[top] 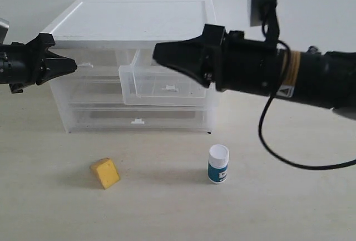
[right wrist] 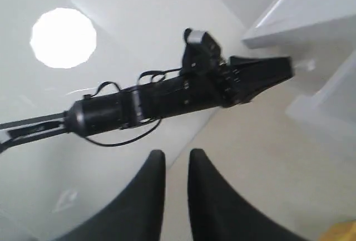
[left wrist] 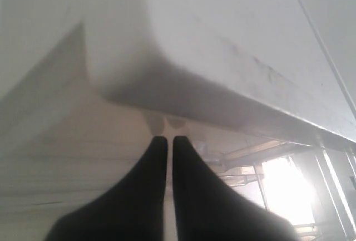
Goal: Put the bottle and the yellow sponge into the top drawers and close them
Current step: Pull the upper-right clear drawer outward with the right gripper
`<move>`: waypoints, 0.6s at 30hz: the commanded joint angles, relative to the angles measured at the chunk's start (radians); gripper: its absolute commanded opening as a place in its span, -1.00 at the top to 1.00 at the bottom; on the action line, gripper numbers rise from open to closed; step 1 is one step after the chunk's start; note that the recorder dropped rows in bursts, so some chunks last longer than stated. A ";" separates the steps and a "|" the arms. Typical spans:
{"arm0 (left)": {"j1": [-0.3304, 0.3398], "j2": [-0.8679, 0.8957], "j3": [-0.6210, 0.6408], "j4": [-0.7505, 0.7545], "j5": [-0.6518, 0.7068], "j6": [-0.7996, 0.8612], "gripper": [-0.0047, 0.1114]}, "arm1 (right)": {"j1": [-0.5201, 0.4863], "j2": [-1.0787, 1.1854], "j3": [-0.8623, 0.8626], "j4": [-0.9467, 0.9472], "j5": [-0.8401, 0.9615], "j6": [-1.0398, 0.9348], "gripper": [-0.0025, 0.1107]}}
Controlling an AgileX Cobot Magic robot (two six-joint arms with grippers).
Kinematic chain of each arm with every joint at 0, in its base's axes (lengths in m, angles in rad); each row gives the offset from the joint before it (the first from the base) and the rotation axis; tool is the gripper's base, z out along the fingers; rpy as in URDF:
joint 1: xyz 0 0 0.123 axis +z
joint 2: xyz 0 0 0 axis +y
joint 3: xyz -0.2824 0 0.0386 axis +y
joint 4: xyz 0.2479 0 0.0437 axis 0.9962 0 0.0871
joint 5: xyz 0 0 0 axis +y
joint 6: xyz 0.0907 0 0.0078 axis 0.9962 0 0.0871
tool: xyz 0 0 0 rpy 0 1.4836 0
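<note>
The bottle [top: 218,164], white-capped with a teal label, stands on the table in front of the cabinet. The yellow sponge [top: 105,173] lies to its left; its corner [right wrist: 346,232] shows in the right wrist view. The right top drawer [top: 162,85] is pulled out and holds nothing. The left top drawer [top: 92,65] is shut. My left gripper [top: 74,64] [left wrist: 165,138] is shut, its tips just short of that drawer's tab handle [top: 85,63] [left wrist: 165,122]. My right gripper [top: 156,52] [right wrist: 177,153] hangs over the pulled-out drawer, fingers a narrow gap apart, holding nothing.
The white-topped cabinet [top: 133,21] has two full-width drawers [top: 139,117] below, both shut. The left arm [right wrist: 167,99] shows in the right wrist view, pointing at the cabinet. A black cable [top: 272,149] loops under the right arm, close to the bottle.
</note>
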 commanded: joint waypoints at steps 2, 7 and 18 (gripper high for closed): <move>-0.004 0.003 -0.015 -0.040 -0.037 0.010 0.85 | -0.076 -0.146 0.000 -0.076 0.333 0.006 0.22; -0.004 0.003 -0.015 -0.040 -0.037 0.010 0.85 | -0.074 -0.153 -0.002 -0.083 0.640 -0.083 0.17; -0.004 0.003 -0.015 -0.028 -0.037 0.014 0.85 | -0.074 -0.007 -0.109 -0.073 0.730 -0.136 0.17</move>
